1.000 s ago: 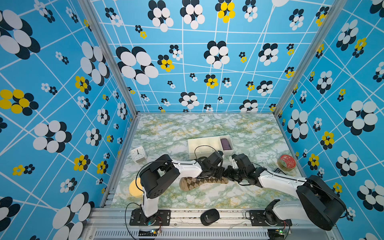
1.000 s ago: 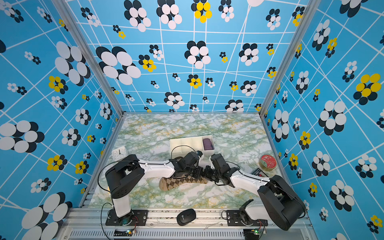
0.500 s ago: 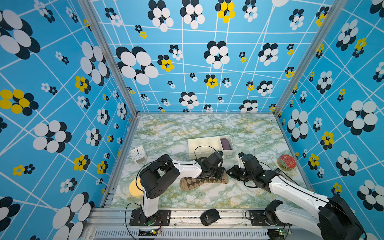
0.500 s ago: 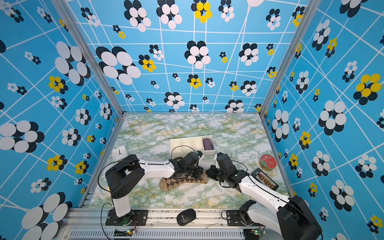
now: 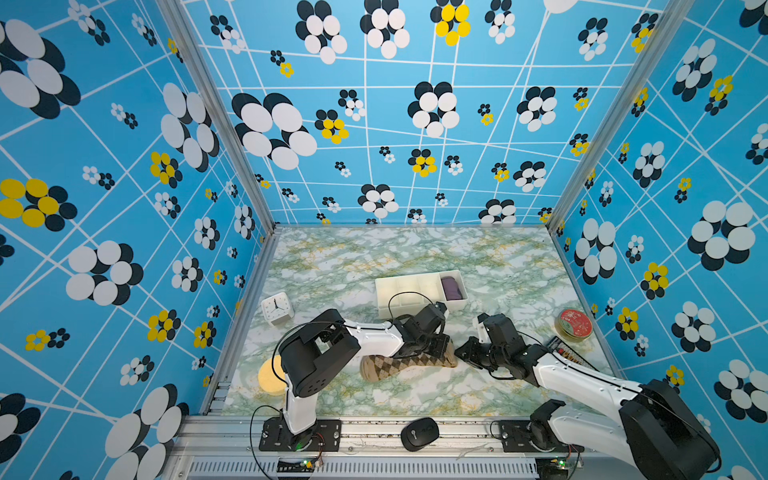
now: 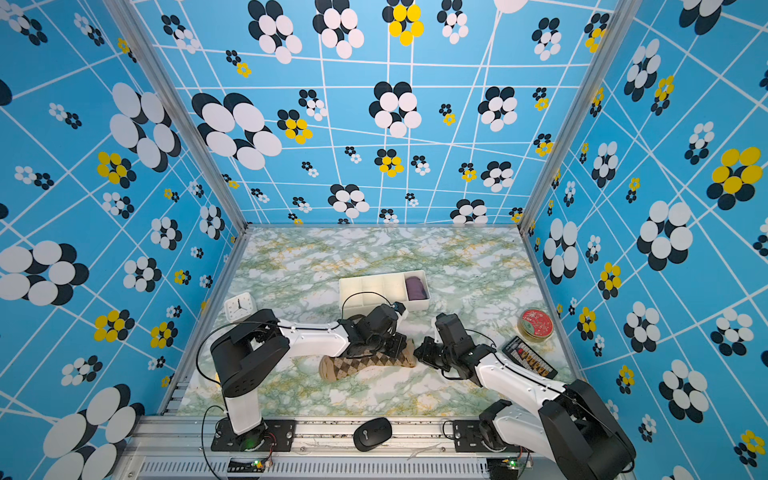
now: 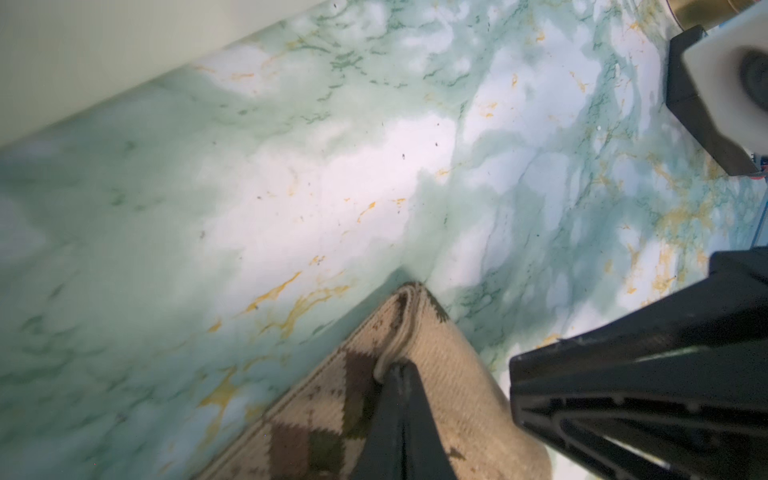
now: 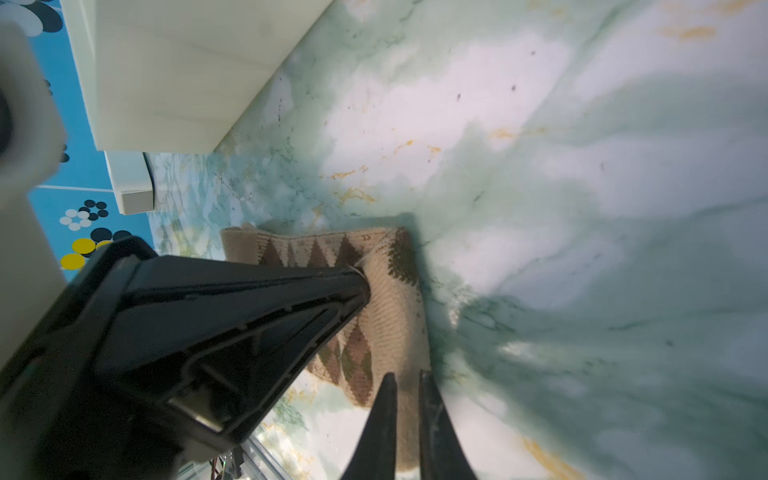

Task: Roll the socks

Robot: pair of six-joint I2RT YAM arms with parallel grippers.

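socks (image 5: 395, 365) | tan knit, dark brown argyle diamonds | lying flat, stacked, lengthwise on front-centre counter (image 5: 415, 257) | right end curled over

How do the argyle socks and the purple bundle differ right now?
The socks are tan with brown argyle diamonds; the purple bundle is plain. The socks lie stretched out on the table; the purple bundle sits compact in an end compartment of the white tray. The left gripper has its jaws shut on the socks' edge; nothing touches the purple bundle. Both are soft fabric.

Marble table (image 5: 415, 257): socks (image 5: 399, 365), tray (image 5: 405, 286), clock (image 5: 276, 307) (tin (image 5: 574, 323) too)
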